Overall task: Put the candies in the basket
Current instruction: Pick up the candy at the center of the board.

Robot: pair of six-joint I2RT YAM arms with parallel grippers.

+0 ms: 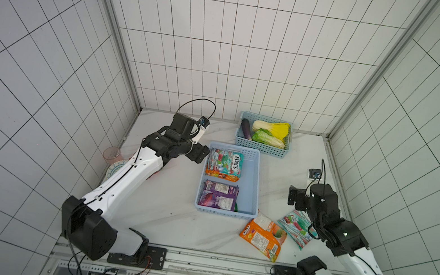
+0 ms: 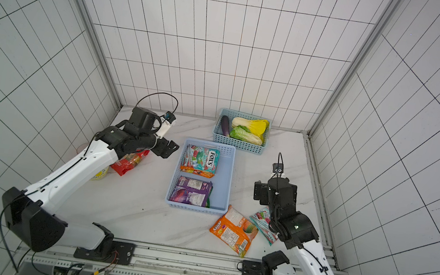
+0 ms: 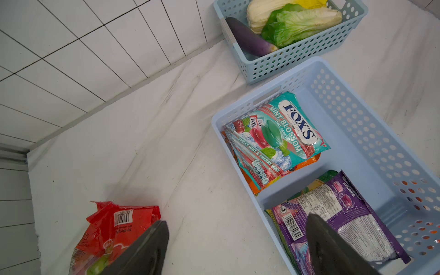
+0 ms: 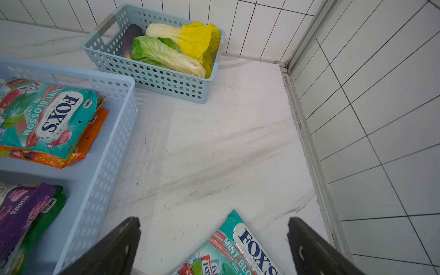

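Nearest me, the orange bag (image 1: pixel 263 234) and the teal bag (image 1: pixel 295 225) are lying outside the basket (image 1: pixel 257 185), near right. I am holding the right gripper (image 4: pixel 213 222) apart above the teal bag to pick it; the left gripper (image 3: pixel 237 219) is gaping apart, empty.

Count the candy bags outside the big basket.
3: orange bag by the basket's near corner, teal bag beside it under the right arm, red bag under the left arm. Others may be hidden.

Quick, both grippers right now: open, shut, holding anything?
Left gripper: open, holding nothing.
Right gripper: open, holding nothing.
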